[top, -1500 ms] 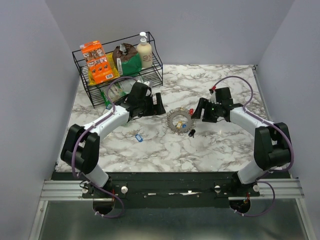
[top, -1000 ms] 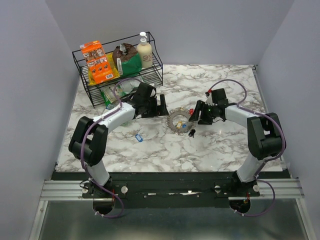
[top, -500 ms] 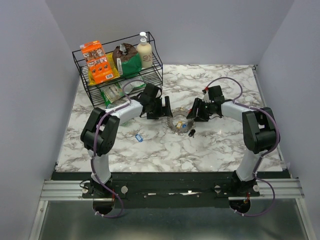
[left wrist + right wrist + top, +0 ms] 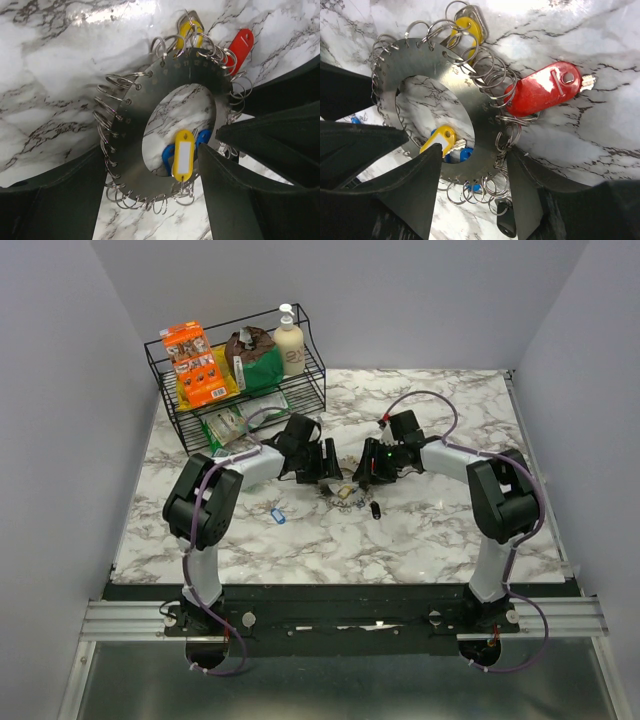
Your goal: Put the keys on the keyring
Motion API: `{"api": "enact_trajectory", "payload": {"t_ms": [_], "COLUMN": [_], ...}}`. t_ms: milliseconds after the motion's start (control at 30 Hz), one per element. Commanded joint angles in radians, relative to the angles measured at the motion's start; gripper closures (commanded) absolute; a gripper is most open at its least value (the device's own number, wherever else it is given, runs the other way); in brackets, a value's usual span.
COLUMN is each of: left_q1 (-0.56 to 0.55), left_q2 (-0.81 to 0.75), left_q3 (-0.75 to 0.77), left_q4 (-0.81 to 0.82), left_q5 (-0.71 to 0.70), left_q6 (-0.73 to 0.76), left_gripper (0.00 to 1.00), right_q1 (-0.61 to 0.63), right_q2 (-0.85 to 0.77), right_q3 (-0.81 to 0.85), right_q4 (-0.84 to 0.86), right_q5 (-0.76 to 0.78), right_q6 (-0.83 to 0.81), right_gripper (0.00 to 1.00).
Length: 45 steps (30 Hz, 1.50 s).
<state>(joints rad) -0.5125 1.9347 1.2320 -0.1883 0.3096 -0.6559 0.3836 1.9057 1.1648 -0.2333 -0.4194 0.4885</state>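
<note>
Right wrist view — unlike left — shows a black fob (image 4: 507, 226), perhaps, beside the keyring (image 4: 420, 65).

A black wire basket (image 4: 318, 380) holding an orange box (image 4: 193, 363), a brown-and-green bag (image 4: 256, 360) and a cream pump bottle (image 4: 289, 341) stands at the far left of a grey-veined marble table (image 4: 440, 530), a green packet (image 4: 222, 425) lower down.

Blue keys (image 4: 167, 156) lie partly hidden behind the keyring (image 4: 130, 125).
</note>
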Motion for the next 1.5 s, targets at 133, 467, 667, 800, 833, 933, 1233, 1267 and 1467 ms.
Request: {"api": "enact_trajectory", "payload": {"t_ms": [133, 467, 667, 800, 833, 933, 1233, 1267, 1467], "left_q1": [-0.008, -0.009, -0.009, -0.009, -0.009, -0.009, -0.008, -0.008, -0.008], "left_q2": [-0.150, -0.301, -0.448, -0.531, -0.563, -0.623, -0.756, -0.763, -0.770], "left_q3": [-0.172, -0.124, -0.245, -0.331, -0.365, -0.416, -0.505, -0.508, -0.496], "left_q4": [-0.026, -0.154, -0.013, 0.087, 0.123, 0.182, 0.274, 0.274, 0.237], "left_q5": [-0.137, -0.389, -0.310, -0.238, -0.219, -0.196, -0.170, -0.168, -0.188], "left_q6": [-0.010, 0.082, 0.142, 0.159, 0.157, 0.164, 0.190, 0.193, 0.191], "left_gripper": [0.19, 0.12, 0.11, 0.09, 0.09, 0.08, 0.01, 0.01, 0.01], "right_q1": [0.046, 0.046, 0.046, 0.046, 0.046, 0.046, 0.060, 0.063, 0.113], "right_q2": [0.027, -0.138, -0.293, -0.408, -0.446, -0.511, -0.602, -0.602, -0.583], "right_q3": [0.027, -0.062, -0.160, -0.234, -0.249, -0.303, -0.379, -0.378, -0.352], "right_q4": [-0.017, -0.027, -0.005, 0.020, 0.026, 0.040, 0.078, 0.078, 0.071], "right_q5": [0.021, 0.125, 0.183, 0.195, 0.194, 0.189, 0.174, 0.177, 0.208], "right_q6": [0.006, -0.050, -0.129, -0.174, -0.189, -0.206, -0.257, -0.258, -0.280], "right_gripper": [0.37, 0.31, 0.22, 0.16, 0.15, 0.09, 0.00, 0.00, 0.00]}}
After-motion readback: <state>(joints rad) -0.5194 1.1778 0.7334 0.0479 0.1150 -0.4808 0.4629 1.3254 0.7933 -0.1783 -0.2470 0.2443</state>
